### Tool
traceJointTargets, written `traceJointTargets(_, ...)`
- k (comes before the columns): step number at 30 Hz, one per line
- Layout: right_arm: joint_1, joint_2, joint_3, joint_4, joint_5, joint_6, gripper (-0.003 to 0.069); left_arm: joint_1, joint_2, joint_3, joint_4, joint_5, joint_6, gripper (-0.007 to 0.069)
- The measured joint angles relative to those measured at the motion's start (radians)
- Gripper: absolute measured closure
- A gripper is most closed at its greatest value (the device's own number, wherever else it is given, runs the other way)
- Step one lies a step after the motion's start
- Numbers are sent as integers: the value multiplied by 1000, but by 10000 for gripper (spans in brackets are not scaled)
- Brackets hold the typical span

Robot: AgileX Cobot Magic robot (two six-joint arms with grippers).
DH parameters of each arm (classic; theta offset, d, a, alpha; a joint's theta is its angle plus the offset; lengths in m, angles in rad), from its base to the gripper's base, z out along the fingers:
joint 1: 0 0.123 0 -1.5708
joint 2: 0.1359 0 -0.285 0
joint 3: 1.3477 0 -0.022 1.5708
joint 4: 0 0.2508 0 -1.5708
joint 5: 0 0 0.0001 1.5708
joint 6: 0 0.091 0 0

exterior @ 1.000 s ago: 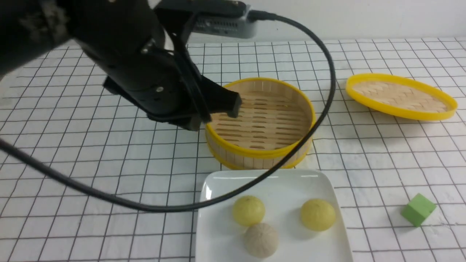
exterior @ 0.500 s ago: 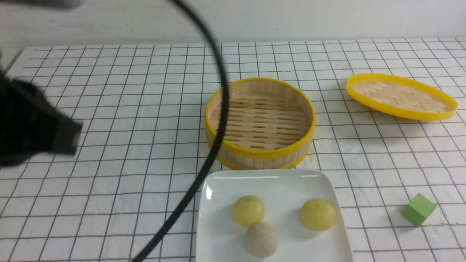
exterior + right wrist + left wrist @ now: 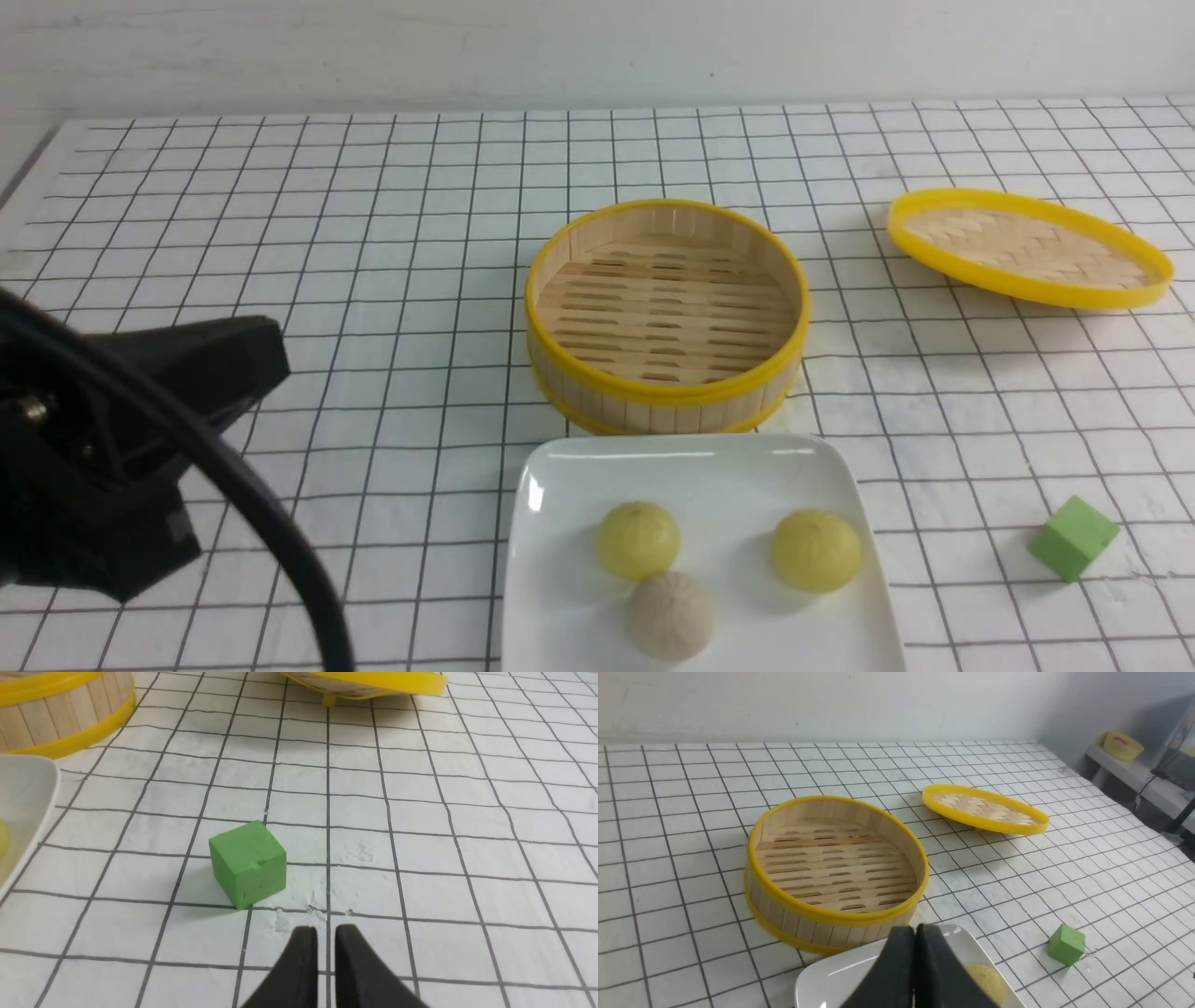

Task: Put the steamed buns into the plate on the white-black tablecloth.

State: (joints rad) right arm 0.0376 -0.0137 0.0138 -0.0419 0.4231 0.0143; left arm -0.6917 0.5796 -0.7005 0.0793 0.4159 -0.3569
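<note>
Two yellow-green steamed buns (image 3: 638, 539) (image 3: 815, 551) lie in the white square plate (image 3: 551, 485) on the white-black tablecloth (image 3: 373, 280), with a beige-grey bun (image 3: 669, 616) beside them. My left gripper (image 3: 266, 359) hovers at the near left, well clear of the plate. In the left wrist view its fingers (image 3: 915, 935) are pressed together and empty, above the plate's edge (image 3: 822, 984), with one bun (image 3: 987, 980) partly hidden behind them. My right gripper (image 3: 326, 933) is low over the cloth, its fingers slightly parted with nothing between them.
An empty bamboo steamer basket (image 3: 667, 317) stands just behind the plate. Its yellow-rimmed lid (image 3: 1027, 247) lies upturned at the far right. A green cube (image 3: 1074, 537) (image 3: 247, 863) sits right of the plate, just ahead of my right gripper.
My left arm has swung away from above the steamer basket to the near left. Its cable no longer crosses the plate. The buns have not moved.
</note>
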Motion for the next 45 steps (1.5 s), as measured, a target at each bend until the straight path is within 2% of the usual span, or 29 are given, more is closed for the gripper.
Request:
traceJointTargets(9, 0, 0, 0, -1, 0, 0, 558, 0, 0, 12, -1, 73, -1, 591)
traceJointTargets(21, 0, 0, 0, -1, 0, 0, 541, 0, 0, 12, 1, 91, -1, 587)
traceJointTargets(25, 0, 0, 0, -1, 0, 0, 536, 20, -29, 13, 37, 158, -1, 580)
traceJointTargets(30, 0, 0, 0, -1, 0, 0, 529, 142, -158, 92, 37, 127, 22, 571)
traceJointTargets(33, -1, 0, 0, -1, 0, 0, 526, 246, -241, 199, 14, 57, 106, 570)
traceJointTargets(38, -1, 0, 0, -1, 0, 0, 520, 438, -386, 396, -95, -21, 290, 565)
traceJointTargets(41, -1, 0, 0, -1, 0, 0, 516, 557, -448, 500, -121, -63, 322, 559)
traceJointTargets(45, -1, 0, 0, -1, 0, 0, 515, 649, -493, 586, -125, -81, 326, 556)
